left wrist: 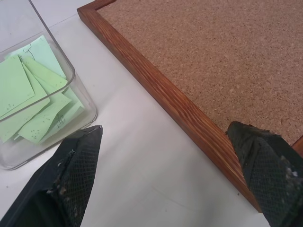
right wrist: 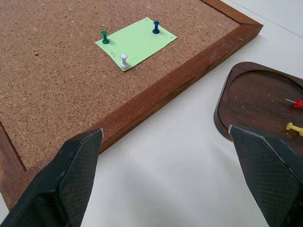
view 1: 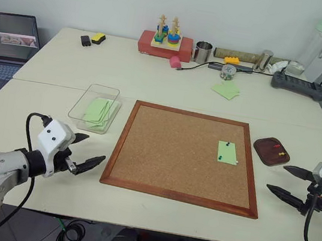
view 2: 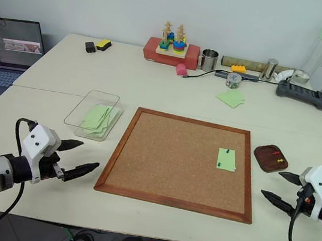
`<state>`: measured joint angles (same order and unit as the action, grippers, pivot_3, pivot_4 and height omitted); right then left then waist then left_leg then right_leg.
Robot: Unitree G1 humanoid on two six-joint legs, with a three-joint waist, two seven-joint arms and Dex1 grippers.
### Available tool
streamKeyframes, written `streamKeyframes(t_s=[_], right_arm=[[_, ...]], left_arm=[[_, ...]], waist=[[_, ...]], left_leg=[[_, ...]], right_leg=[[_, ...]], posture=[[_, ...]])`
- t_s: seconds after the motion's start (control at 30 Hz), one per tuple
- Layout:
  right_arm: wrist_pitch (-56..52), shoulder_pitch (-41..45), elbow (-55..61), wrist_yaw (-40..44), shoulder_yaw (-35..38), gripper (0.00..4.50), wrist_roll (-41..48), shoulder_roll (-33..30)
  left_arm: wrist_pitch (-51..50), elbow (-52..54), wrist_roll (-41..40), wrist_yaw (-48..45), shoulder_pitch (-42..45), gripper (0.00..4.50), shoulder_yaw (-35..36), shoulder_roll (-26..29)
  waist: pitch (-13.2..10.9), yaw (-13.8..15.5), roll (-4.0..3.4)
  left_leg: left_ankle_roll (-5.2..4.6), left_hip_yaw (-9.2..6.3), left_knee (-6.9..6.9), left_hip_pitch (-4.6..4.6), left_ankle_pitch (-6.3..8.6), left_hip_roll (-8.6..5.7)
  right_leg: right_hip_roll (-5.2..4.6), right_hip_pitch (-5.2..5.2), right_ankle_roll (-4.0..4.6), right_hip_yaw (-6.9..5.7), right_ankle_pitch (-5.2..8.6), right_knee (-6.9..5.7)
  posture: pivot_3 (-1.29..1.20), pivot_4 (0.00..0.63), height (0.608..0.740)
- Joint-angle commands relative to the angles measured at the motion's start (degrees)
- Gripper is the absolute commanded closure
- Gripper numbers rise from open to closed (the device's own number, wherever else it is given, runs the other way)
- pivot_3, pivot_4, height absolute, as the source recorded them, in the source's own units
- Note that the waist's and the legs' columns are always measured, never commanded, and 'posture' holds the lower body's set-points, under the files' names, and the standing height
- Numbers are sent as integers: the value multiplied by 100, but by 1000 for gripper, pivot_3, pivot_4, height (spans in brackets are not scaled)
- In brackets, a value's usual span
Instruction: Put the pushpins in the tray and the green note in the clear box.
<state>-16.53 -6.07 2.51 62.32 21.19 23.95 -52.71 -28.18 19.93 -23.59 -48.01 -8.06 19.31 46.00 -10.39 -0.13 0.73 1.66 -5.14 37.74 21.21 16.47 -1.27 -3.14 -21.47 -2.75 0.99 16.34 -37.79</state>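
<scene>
Carefully bring wide-open right gripper over corkboard, narrow around white pushpin, pull straight off green note.

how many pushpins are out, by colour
green pin: 1
blue pin: 1
white pin: 1
red pin: 1
yellow pin: 1
total: 5
</scene>
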Motion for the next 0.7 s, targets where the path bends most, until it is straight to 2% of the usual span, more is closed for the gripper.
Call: streamKeyframes(t_s=[0.03,0.2,0.3,0.47,0.57,0.7], right_arm=[[53,-48,248,-33,173,0,67,9],[-8,-197,436,-71,285,0,118,25],[-80,-312,625,-119,361,0,179,47],[-242,-354,1008,-263,396,0,328,137],[-344,-319,1225,-358,363,0,413,210],[-477,-163,1454,-534,224,0,494,332]], left_arm=[[32,36,-68,39,207,17,-53,-45],[-36,88,-236,-63,524,17,-252,-123],[-64,169,-310,-139,798,416,-503,-141],[-88,236,-193,-179,1499,1304,-1363,-348],[-23,64,26,-72,2007,1929,-1952,-694],[228,-408,482,114,2544,2543,-2641,-1241]], waist=[[0,1,0],[0,2,0],[0,3,0],[0,5,0],[-1,5,2],[-2,2,3]], left_leg=[[0,-1,0,0,0,0],[0,-2,3,1,0,0],[0,-2,4,0,0,-1],[0,-2,9,-1,0,-3],[0,1,11,-4,0,-5],[0,2,12,-8,-1,-8]], right_leg=[[0,1,0,0,0,0],[0,3,0,-1,0,-1],[0,2,-1,-1,-1,-3],[5,6,-3,-2,-2,-8],[9,8,-7,0,-4,-10],[12,10,-9,1,-5,-14]], posture=[[0,150,740],[0,150,740],[0,150,740],[0,150,740],[0,150,740],[0,150,740]])
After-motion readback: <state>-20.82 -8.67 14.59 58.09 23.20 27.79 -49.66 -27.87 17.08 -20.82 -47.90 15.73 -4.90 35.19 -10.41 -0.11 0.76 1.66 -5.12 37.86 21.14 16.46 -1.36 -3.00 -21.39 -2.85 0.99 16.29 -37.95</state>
